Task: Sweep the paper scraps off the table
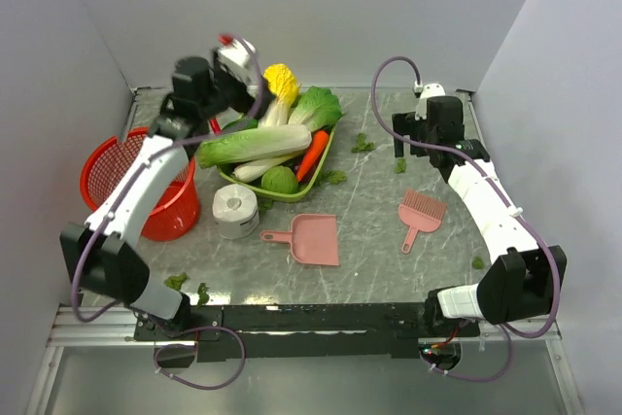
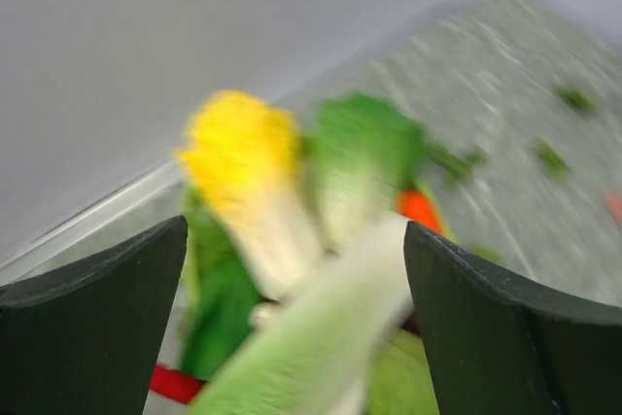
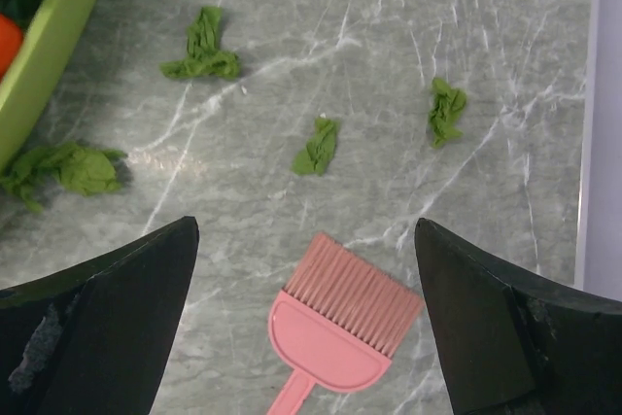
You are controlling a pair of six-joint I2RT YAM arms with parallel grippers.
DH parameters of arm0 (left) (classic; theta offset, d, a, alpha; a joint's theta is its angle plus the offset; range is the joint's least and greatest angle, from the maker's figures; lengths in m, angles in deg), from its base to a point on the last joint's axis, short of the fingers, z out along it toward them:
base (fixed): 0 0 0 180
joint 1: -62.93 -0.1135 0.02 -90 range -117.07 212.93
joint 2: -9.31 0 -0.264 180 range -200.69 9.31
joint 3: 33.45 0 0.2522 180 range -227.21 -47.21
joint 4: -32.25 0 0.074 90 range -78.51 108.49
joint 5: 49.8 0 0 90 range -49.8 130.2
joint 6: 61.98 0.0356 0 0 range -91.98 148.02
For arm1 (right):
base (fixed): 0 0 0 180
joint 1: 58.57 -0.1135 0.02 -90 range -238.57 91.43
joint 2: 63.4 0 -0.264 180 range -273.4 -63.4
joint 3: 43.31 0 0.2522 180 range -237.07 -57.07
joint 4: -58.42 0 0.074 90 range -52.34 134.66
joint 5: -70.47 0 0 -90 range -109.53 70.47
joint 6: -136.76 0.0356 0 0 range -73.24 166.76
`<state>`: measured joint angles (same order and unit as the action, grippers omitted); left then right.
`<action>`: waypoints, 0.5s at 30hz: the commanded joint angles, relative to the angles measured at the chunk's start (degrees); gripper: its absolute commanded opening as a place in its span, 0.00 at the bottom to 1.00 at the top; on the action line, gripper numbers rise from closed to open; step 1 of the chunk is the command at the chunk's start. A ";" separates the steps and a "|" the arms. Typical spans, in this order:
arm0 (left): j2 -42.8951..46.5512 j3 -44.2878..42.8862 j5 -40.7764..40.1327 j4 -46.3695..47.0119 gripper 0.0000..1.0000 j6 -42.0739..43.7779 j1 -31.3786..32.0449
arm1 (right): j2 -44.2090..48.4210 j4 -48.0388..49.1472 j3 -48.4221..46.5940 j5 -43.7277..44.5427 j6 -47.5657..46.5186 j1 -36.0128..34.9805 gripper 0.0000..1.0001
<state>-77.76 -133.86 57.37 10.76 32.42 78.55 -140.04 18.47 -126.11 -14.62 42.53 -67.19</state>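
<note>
Left fingers [image 2: 97,328]: two, spread wide, nothing between them. They are held high over the far end of one green tray [image 1: 303,189]. The left wrist view is blurred by motion.

Right fingers [image 3: 107,318]: two, spread wide, nothing between them. They hang above the far right part of the bench [image 1: 369,240], and the bristles of one pink brush [image 3: 335,323] show in the gap beneath, untouched.

Paper scraps [image 3: 318,148]: green and crumpled, all lying on the bench. The right wrist view shows four, three on open stone beyond the brush and one just beside the tray wall. The top view adds one near the right edge [image 1: 477,262] and two at the near left [image 1: 176,281], behind the left arm's base.

Other items:
- One pink dustpan [image 1: 306,238] lies near mid-bench, well apart from the brush.
- One roll of tissue [image 1: 235,209] stands between the tray and one red basket [image 1: 117,167].
- The tray is piled with vegetables [image 1: 258,143], among them one carrot.
</note>
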 commanded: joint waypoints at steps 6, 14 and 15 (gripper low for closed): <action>7.36 9.40 13.58 -17.73 0.98 14.83 11.01 | 4.83 -3.94 2.32 -10.78 -13.34 0.10 1.00; 4.97 12.36 15.35 -32.00 0.96 27.49 13.30 | 7.12 -12.21 6.80 -22.48 -21.25 0.01 0.99; 5.76 13.34 15.09 -32.09 0.96 28.89 13.47 | 7.64 -12.21 7.68 -22.57 -21.52 -0.08 0.98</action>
<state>-74.59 -123.98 69.98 -16.32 53.12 91.47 -135.01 10.58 -121.27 -31.19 26.10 -67.19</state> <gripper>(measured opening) 0.967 0.993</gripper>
